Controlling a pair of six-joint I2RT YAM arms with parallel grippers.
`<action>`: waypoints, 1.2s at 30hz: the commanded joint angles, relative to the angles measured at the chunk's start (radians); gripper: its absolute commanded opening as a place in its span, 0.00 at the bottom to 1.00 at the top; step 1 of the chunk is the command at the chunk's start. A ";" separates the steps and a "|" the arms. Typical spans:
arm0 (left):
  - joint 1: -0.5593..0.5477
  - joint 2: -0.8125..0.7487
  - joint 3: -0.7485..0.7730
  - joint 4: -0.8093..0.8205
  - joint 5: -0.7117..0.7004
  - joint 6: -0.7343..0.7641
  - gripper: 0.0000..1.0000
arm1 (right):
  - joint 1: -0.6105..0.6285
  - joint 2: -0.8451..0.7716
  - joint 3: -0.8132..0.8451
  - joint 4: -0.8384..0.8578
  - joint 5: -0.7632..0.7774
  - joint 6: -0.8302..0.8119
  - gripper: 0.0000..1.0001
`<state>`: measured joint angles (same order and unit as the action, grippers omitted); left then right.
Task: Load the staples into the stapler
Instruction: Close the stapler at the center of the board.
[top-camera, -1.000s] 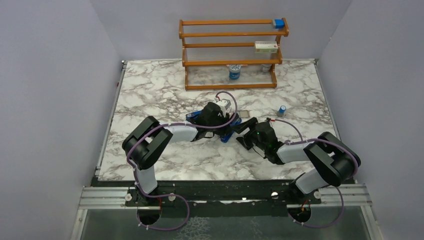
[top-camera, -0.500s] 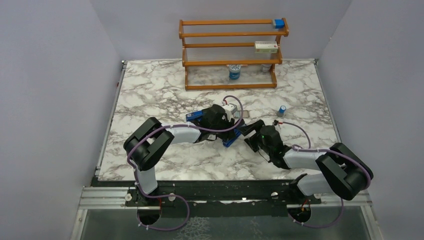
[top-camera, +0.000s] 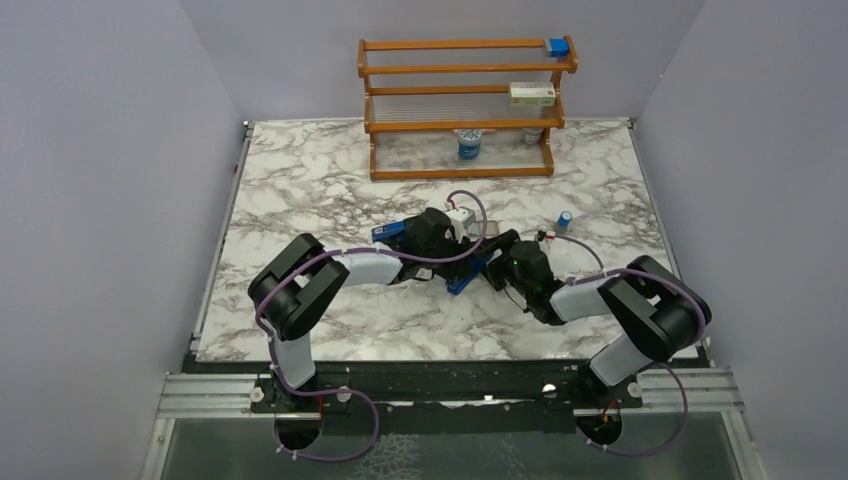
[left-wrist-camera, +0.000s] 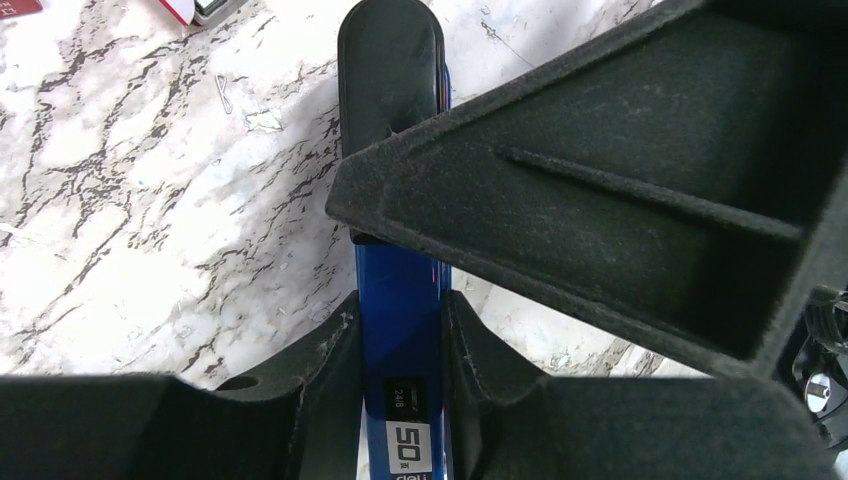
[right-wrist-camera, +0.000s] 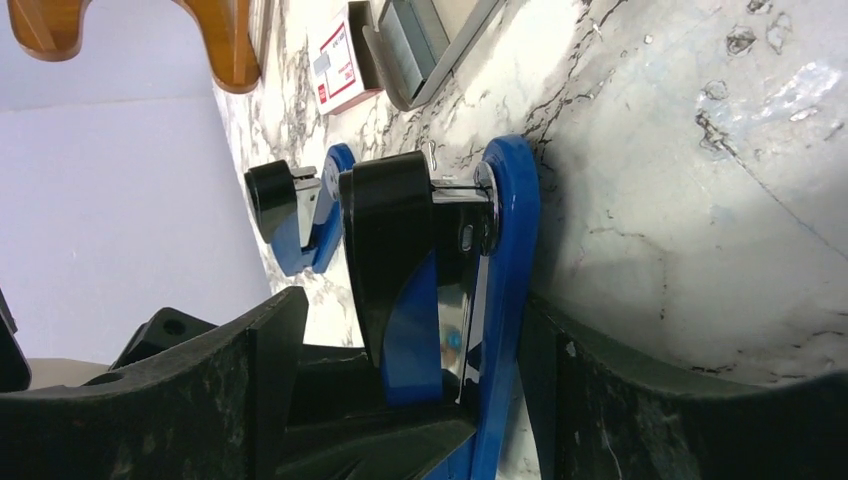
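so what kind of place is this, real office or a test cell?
Most likely a lab test cell: plain grey walls box in a marble-patterned table, two arms are bolted to a metal rail at its near edge, and a wooden rack stands at the back.

In the top view, the right hand (top-camera: 488, 256) has barely moved and is beside the stapler (top-camera: 460, 284) at centre frame. The right arm's elbow, swung out toward the lower right half a second ago, has drawn back inward. The left hand (left-wrist-camera: 400, 320) has edged slightly rightward since a second ago.
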<state>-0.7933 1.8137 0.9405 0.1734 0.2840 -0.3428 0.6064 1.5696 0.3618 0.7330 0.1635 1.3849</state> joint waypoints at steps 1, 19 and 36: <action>-0.014 0.055 -0.037 -0.197 0.040 0.039 0.03 | -0.015 0.068 0.005 -0.065 0.007 -0.026 0.74; -0.015 0.048 0.056 -0.333 -0.098 0.172 0.02 | -0.027 -0.022 -0.004 -0.153 0.024 -0.253 0.48; -0.015 0.138 0.271 -0.402 -0.121 0.406 0.12 | -0.030 -0.850 -0.037 -0.901 0.436 -0.330 0.80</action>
<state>-0.8192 1.8992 1.1980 -0.1486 0.1860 -0.0418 0.5804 0.8459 0.3275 0.0486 0.4145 1.0977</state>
